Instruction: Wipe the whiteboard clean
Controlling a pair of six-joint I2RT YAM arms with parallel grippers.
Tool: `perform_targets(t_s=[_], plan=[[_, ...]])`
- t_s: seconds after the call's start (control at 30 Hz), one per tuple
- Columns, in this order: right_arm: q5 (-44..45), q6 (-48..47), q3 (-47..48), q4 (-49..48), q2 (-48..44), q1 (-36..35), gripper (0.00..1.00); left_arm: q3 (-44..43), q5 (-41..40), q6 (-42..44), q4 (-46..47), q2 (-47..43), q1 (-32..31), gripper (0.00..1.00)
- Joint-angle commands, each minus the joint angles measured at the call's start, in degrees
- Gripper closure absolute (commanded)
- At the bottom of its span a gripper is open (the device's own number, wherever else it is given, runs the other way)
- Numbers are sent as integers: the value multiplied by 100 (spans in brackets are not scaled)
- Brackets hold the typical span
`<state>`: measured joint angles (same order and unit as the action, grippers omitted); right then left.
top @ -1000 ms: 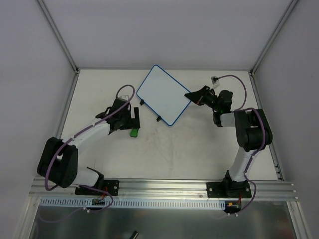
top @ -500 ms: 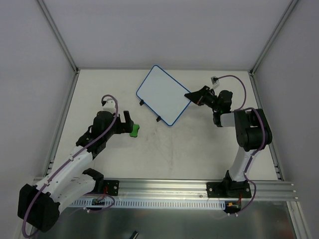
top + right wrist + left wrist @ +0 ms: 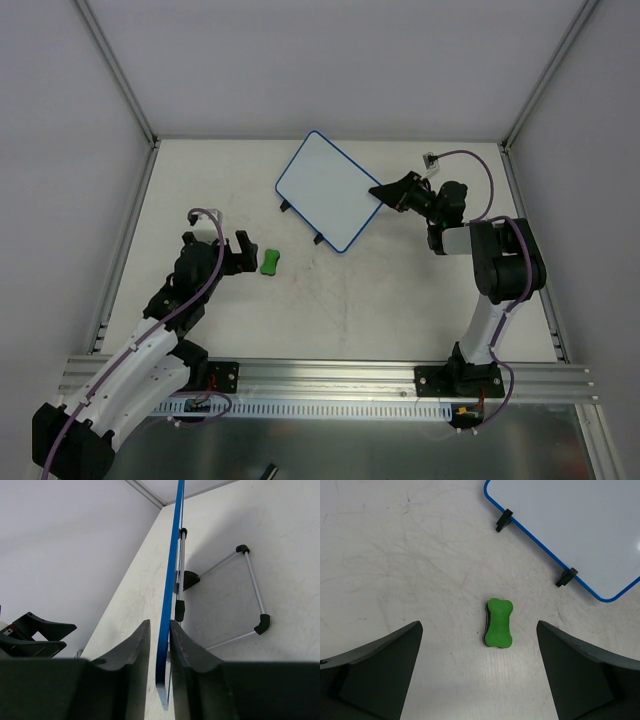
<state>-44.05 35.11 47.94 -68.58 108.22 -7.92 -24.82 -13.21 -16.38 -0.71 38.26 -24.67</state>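
Observation:
The whiteboard (image 3: 325, 190), white with a thin blue rim, stands at the back centre of the table; its face looks blank from above. My right gripper (image 3: 380, 192) is at its right edge. In the right wrist view the blue rim (image 3: 172, 565) runs edge-on between the fingers of the right gripper (image 3: 160, 625), which stand slightly open with a thin gap on the left side. A small green eraser (image 3: 269, 262) lies flat on the table. My left gripper (image 3: 243, 252) is just left of it, open and empty. From the left wrist, the eraser (image 3: 499, 622) lies beyond the left gripper (image 3: 479, 626), with the whiteboard (image 3: 580, 525) at upper right.
Black feet and a thin metal stand frame (image 3: 252, 580) prop the whiteboard's back. Grey walls close the table at the back and sides, with a metal rail (image 3: 320, 375) along the near edge.
My left gripper has pulled back from the green eraser to the near left. The right fingers have parted slightly around the whiteboard's rim.

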Motion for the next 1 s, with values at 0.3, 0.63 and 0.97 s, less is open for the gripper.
perform_targets(t_s=[0.3,0.63,0.97], plan=[[-42,-57,31,-596,-144,1,25,293,-445,188,457,-337,23,1],[98,-127,-74,-569,-205,36,1,443,-638,214,545,-469,14,1],[951,-1006,-1330,-69,-1654,484,1,539,-489,416,888,-556,23,1]])
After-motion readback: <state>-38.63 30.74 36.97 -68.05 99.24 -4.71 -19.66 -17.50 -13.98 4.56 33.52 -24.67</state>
